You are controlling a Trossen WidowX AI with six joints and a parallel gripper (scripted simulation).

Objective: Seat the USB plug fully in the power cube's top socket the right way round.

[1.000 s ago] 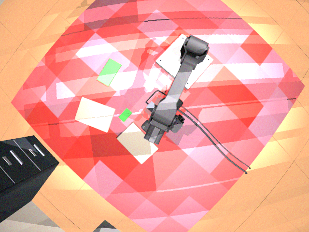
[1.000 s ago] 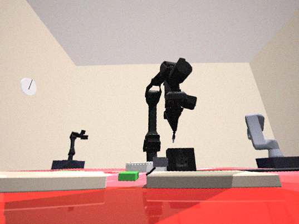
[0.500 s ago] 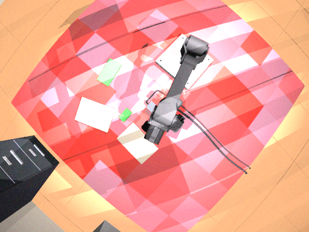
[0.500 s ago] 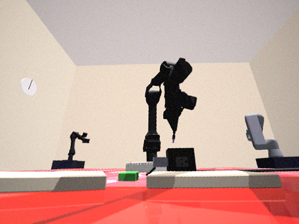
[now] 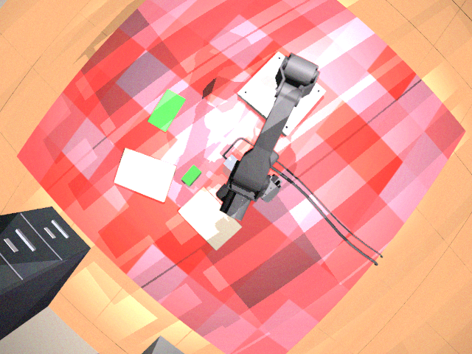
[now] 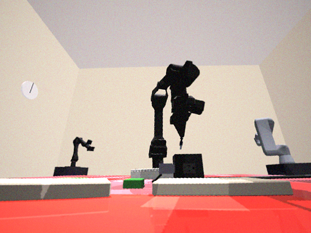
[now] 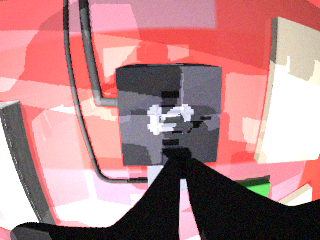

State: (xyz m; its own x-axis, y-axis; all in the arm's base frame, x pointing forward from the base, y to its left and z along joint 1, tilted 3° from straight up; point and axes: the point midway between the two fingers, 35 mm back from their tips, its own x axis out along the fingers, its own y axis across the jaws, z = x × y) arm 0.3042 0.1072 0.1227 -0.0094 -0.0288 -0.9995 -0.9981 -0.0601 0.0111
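My gripper (image 6: pixel 181 137) (image 7: pixel 180 167) is shut on the USB plug (image 6: pixel 180 145), which points straight down with its metal tip out of any socket. The plug hangs a little above the dark power cube (image 6: pixel 197 160) (image 7: pixel 200 85), near the cube's left edge in the exterior view. In the wrist view the fingertips cover the lower middle edge of the cube's top and hide most of the plug. Dark socket slots and a pale marking show on that top. Which way round the plug is turned I cannot tell. In the top view the arm hides the cube and fingertips.
A grey-blue block (image 5: pixel 230 162) (image 6: pixel 166 168) (image 7: pixel 154 175) sits against the cube's side. Dark cables (image 5: pixel 327 213) (image 7: pixel 85 150) run beside the cube. A small green block (image 5: pixel 191 175) (image 6: pixel 133 183) (image 7: pixel 257 190) and white slabs (image 5: pixel 201 213) (image 5: pixel 144 175) (image 7: pixel 295 100) lie nearby. A larger green block (image 5: pixel 166 110) lies farther off.
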